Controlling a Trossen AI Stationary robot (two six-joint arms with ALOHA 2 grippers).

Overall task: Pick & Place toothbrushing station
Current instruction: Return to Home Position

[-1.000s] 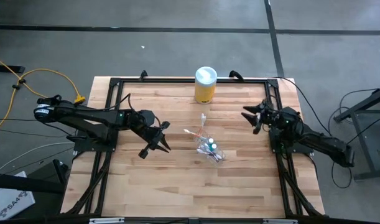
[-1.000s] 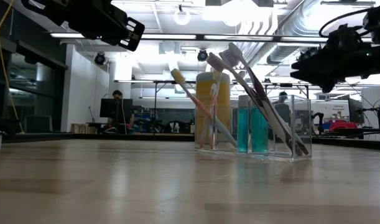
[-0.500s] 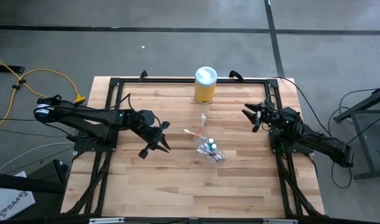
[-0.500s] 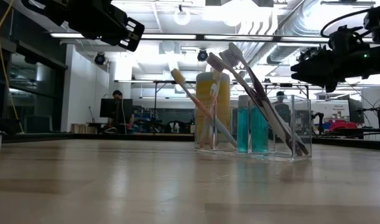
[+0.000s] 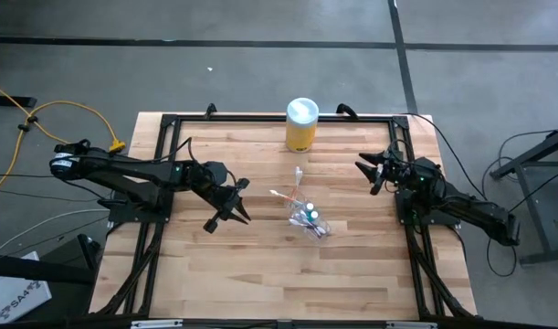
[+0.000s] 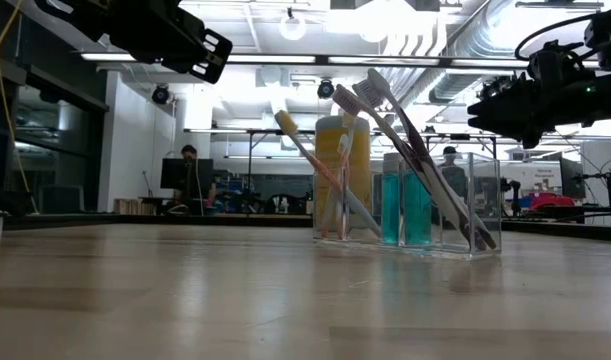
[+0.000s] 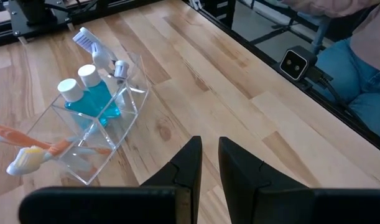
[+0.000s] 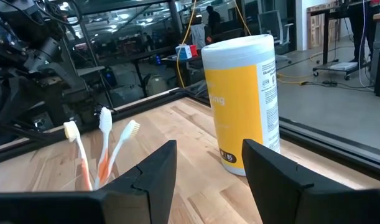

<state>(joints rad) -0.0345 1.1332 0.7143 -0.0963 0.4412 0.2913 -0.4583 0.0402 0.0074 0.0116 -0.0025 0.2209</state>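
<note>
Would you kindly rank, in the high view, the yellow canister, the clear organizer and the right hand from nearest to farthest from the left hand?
1. The clear organizer, in the middle, beside the left hand.
2. The yellow canister, at the table's upper edge.
3. The right hand, over the right side.

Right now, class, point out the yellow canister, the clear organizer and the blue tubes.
yellow canister (image 8: 242, 106), right wrist view, on its yellow side.
clear organizer (image 7: 132, 115), left wrist view, on its outer clear wall.
blue tubes (image 7: 101, 101), left wrist view, on one tube's blue body.
</note>
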